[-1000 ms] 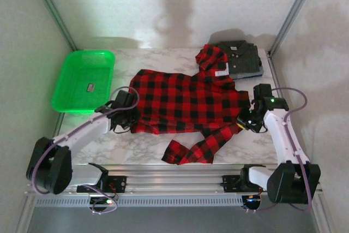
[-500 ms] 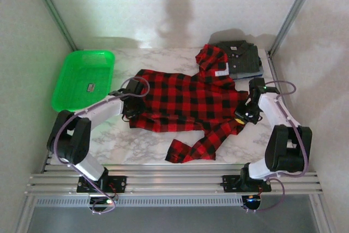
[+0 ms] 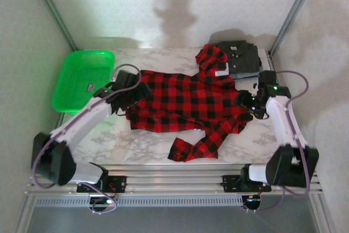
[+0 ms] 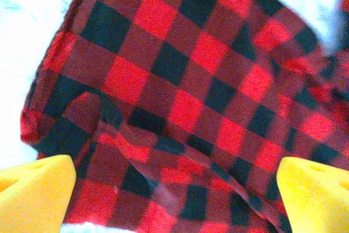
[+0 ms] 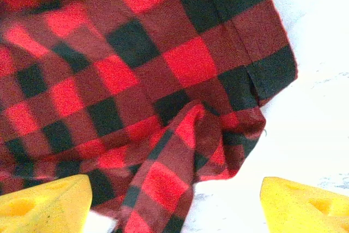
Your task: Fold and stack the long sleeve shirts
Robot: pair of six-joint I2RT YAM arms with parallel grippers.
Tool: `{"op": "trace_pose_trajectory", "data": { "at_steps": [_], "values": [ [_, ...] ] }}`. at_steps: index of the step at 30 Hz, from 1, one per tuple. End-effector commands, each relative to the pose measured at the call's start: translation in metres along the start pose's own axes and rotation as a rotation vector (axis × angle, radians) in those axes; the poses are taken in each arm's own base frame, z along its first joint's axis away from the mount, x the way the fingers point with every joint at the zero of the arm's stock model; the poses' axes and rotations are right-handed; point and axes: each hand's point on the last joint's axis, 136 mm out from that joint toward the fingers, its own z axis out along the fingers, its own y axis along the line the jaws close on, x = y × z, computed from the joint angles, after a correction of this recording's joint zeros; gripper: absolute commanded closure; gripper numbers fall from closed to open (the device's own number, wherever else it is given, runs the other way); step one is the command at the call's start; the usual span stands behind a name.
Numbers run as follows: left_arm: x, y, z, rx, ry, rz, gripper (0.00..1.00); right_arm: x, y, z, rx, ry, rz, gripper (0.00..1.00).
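The red-and-black plaid shirt (image 3: 185, 102) lies spread flat on the marble table, collar and white label (image 3: 221, 71) toward the back right, one sleeve trailing to the front (image 3: 199, 143). My left gripper (image 3: 132, 88) hovers open over the shirt's left edge; in the left wrist view the plaid cloth (image 4: 180, 91) lies loose between the yellow fingertips (image 4: 32, 195). My right gripper (image 3: 248, 101) stands open over the shirt's right edge; the right wrist view shows a rumpled hem corner (image 5: 218, 129) with nothing gripped. A folded dark grey shirt (image 3: 242, 58) sits at the back right.
A green plastic basket (image 3: 84, 77) stands at the back left, just beyond the left arm. Bare marble table (image 3: 125, 145) shows in front of the plaid shirt. Metal frame posts rise at both back corners.
Both grippers have opened and let go of the plaid shirt. Both have shifted toward the back of the table, and the shirt's edges now lie loose.
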Motion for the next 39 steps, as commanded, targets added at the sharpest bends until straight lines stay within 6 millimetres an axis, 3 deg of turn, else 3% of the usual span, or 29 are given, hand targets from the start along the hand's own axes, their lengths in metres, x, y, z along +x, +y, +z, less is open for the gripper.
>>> {"op": "trace_pose_trajectory", "data": {
  "at_steps": [1, 4, 7, 10, 12, 16, 22, 28, 31, 33, 36, 39],
  "values": [
    [0.058, 0.053, -0.006, -0.098, 0.16, -0.075, 0.05, 0.061, 0.024, -0.018, -0.072, 0.142, -0.114, 0.17],
    [0.088, 0.069, 0.001, -0.074, 0.235, -0.125, 0.06, 0.124, 0.058, -0.008, -0.12, 0.273, -0.256, 0.16],
    [0.108, 0.075, 0.016, -0.058, 0.283, -0.151, 0.07, 0.184, 0.073, 0.008, -0.081, 0.397, -0.377, 0.17],
    [0.119, 0.078, 0.032, -0.078, 0.311, -0.139, 0.09, 0.218, 0.079, 0.022, -0.045, 0.445, -0.469, 0.18],
    [0.122, 0.083, 0.041, -0.104, 0.309, -0.13, 0.09, 0.229, 0.086, 0.028, -0.038, 0.456, -0.532, 0.18],
    [0.111, 0.1, 0.056, -0.18, 0.225, -0.128, 0.14, 0.247, 0.108, 0.036, -0.049, 0.445, -0.736, 0.18],
    [0.087, 0.099, 0.079, -0.204, 0.102, -0.137, 0.35, 0.27, 0.131, 0.059, -0.004, 0.436, -0.971, 0.2],
    [0.066, 0.095, 0.089, -0.215, 0.009, -0.111, 0.52, 0.278, 0.144, 0.095, 0.048, 0.404, -1.028, 0.23],
    [0.062, 0.093, 0.095, -0.233, 0.002, -0.077, 0.69, 0.28, 0.141, 0.113, 0.078, 0.4, -1.027, 0.27],
    [0.058, 0.09, 0.091, -0.25, -0.006, -0.043, 0.77, 0.282, 0.138, 0.123, 0.098, 0.399, -1.027, 0.33],
    [0.051, 0.088, 0.074, -0.271, -0.048, 0.011, 0.77, 0.282, 0.142, 0.129, 0.093, 0.383, -1.025, 0.53],
    [0.05, 0.103, 0.057, -0.312, -0.08, 0.055, 0.76, 0.277, 0.15, 0.128, 0.064, 0.343, -1.026, 0.75]
  ]
}}
